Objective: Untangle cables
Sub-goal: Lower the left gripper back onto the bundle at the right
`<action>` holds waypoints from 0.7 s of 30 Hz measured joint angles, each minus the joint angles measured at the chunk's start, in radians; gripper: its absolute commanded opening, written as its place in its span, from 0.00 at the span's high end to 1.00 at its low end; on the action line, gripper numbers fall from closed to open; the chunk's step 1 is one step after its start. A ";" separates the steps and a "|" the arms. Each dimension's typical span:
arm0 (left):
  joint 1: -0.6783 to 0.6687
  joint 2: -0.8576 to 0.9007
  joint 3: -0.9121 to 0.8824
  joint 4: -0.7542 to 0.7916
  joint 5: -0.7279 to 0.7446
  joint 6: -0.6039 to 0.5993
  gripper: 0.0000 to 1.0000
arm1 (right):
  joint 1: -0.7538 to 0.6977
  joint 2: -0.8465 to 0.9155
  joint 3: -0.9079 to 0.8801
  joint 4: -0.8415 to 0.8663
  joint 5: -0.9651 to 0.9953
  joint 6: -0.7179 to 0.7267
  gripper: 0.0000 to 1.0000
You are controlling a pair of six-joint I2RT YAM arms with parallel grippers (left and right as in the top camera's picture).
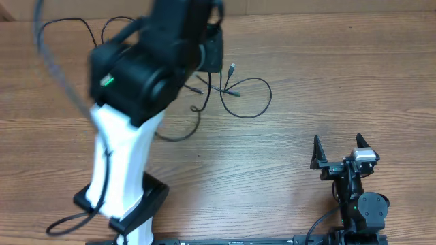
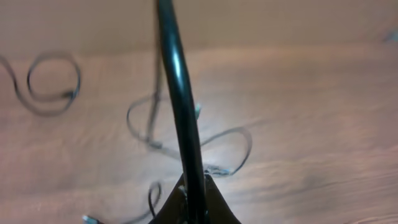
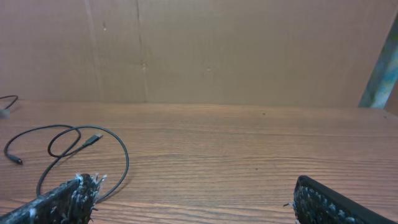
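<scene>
Looming right under the overhead camera is the left arm (image 1: 129, 102). Its white lower link rises from the base at the bottom left of the frame, and the bulky black upper part leans up toward the top centre, so it hides a good chunk of what's beneath it. From the left wrist view, the left gripper (image 2: 194, 199) sits at the bottom middle with its fingers pinched together on a black cable (image 2: 180, 106). That cable runs from the grip straight up the frame, close to the lens and a bit blurry.

The rest of the cables (image 1: 238, 92) lie in loose loops on the worktop (image 1: 306, 82), in the upper middle of the overhead frame just right of the arm. A small plug end pokes out there, and more thin curves show in the upper left.

Over at the lower right, the right arm is tucked low near its base. The right gripper (image 1: 337, 138) points toward the top of the frame with its fingers spread apart and nothing between them. It's well apart from the cables.

It's a wood-grain worktop, brown and fairly glossy. Behind it, in the right wrist view, is a plain cardboard-brown wall (image 3: 217, 50).
</scene>
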 measured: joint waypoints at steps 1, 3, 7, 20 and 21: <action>0.000 0.011 -0.041 0.000 -0.005 -0.007 0.95 | 0.000 0.000 0.000 0.000 0.000 0.001 0.00; 0.000 0.026 -0.114 -0.001 -0.010 -0.018 0.96 | 0.000 0.000 0.000 0.000 0.000 0.001 0.00; 0.000 0.060 -0.259 0.001 -0.016 -0.029 0.95 | 0.000 0.000 0.000 0.000 0.000 0.000 0.00; 0.000 0.262 -0.423 0.030 0.006 0.011 0.28 | 0.000 0.000 0.000 0.000 0.000 0.001 0.00; 0.000 0.277 -0.424 0.026 0.011 0.035 0.25 | 0.000 0.000 0.000 0.000 0.000 0.000 0.00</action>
